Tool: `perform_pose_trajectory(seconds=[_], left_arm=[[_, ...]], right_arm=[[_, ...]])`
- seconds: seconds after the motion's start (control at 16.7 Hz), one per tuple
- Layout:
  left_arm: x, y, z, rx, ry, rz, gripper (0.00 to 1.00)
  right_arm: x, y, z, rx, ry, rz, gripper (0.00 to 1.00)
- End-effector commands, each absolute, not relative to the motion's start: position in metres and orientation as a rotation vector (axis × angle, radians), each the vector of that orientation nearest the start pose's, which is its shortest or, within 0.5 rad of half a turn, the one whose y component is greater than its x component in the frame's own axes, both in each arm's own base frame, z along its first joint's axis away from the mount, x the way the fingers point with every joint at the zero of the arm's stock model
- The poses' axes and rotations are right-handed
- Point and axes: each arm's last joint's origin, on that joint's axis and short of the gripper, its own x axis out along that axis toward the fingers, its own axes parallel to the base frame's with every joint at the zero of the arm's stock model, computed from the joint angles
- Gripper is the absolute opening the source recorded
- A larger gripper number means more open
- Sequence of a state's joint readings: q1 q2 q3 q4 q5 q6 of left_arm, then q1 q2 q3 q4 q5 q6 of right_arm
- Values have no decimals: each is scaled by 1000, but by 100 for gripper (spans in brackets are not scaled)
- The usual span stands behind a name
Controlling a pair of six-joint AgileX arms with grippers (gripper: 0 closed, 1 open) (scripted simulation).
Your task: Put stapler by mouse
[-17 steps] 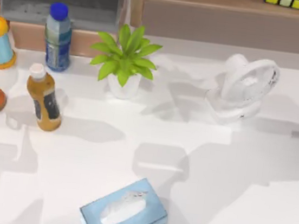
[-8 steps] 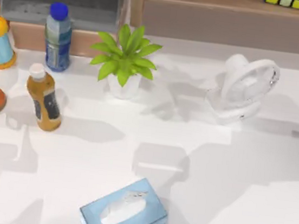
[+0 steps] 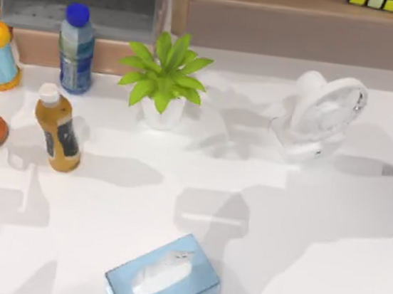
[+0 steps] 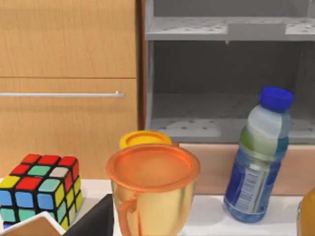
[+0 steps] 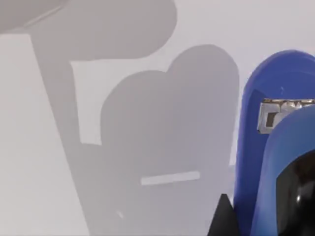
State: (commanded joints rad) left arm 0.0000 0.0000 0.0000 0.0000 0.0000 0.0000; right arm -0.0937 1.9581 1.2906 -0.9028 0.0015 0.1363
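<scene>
Stapler (image 5: 275,147) sits close under the right hand, grip state unclear; carrying it to the mouse comes next.

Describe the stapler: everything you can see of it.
The stapler appears in the right wrist view, close to the camera. It is bright blue with a smooth, plastic-looking shell. One end is rounded, and a small metal part sits set into it near that end. A glossy black piece lies against its blue body at the picture's edge. Behind it is the white table, crossed by grey shadows. Whether the stapler rests on the table or is lifted cannot be told.
</scene>
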Motion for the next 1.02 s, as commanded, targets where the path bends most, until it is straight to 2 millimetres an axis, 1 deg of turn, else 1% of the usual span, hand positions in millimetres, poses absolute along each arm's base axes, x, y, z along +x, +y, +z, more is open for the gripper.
perform_pose_trajectory(seconds=[0.12,0.3,0.36,0.48,0.6,0.66,0.84,1.02], left_arm=[[106,-1,160,0,0,0,100],[106,-1,160,0,0,0,100],[106,-1,160,0,0,0,100],[106,-1,160,0,0,0,100],[106,-1,160,0,0,0,100],[106,-1,160,0,0,0,100],[106,-1,160,0,0,0,100],[106,-1,160,0,0,0,100]], right_arm=[[354,-30,145,175,1562,-175,0],[354,-30,143,176,1564,-177,0],[354,-27,147,176,1555,-180,0],[355,-11,158,174,1535,-184,0],[352,15,165,168,1539,-179,0],[349,30,166,163,1554,-173,0],[334,78,156,134,1644,-160,0],[311,128,147,78,1701,-137,0]])
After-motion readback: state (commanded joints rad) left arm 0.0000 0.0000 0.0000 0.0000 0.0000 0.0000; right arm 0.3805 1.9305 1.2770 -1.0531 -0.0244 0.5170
